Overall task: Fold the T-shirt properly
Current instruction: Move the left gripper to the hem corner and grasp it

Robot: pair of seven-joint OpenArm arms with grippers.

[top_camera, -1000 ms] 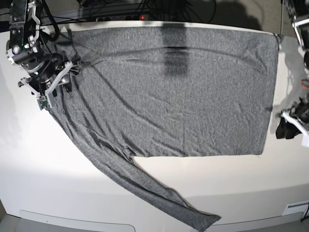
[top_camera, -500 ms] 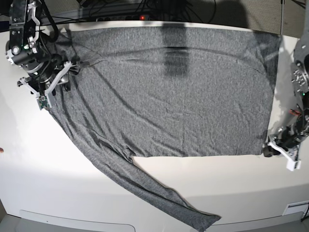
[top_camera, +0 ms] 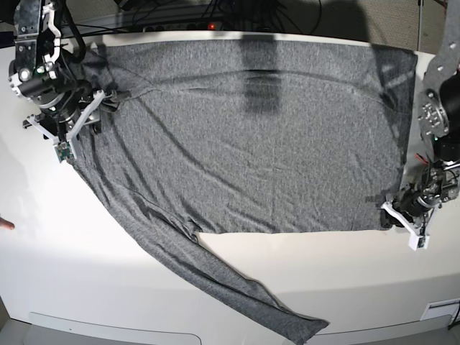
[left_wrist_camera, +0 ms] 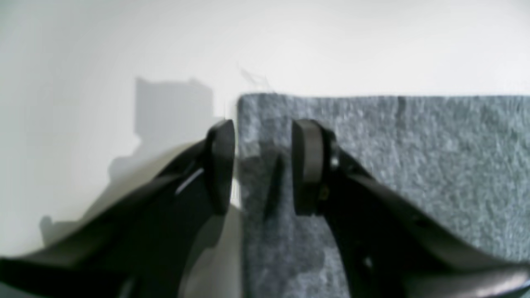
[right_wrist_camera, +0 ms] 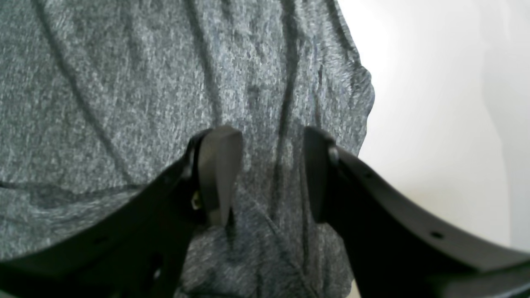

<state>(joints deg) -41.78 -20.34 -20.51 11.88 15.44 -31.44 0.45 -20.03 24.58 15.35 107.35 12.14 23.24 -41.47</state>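
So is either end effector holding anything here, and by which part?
Nothing is held. The left end effector stands open astride the T-shirt's hem corner; the right end effector is open over wrinkled cloth near the shoulder edge.

A heather-grey T-shirt (top_camera: pixel 259 136), plain and unprinted, is lying on a white table (top_camera: pixel 108 287); black grippers are showing.

Both end effectors (left_wrist_camera: pixel 263 165) (right_wrist_camera: pixel 271 178) open, lowered.

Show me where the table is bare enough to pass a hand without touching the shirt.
Bare table lies at the near left, bordered by the trailing sleeve. More lies near right, below the hem corner. Crowded: the T-shirt fills the middle, the right gripper and left gripper stand at its ends.
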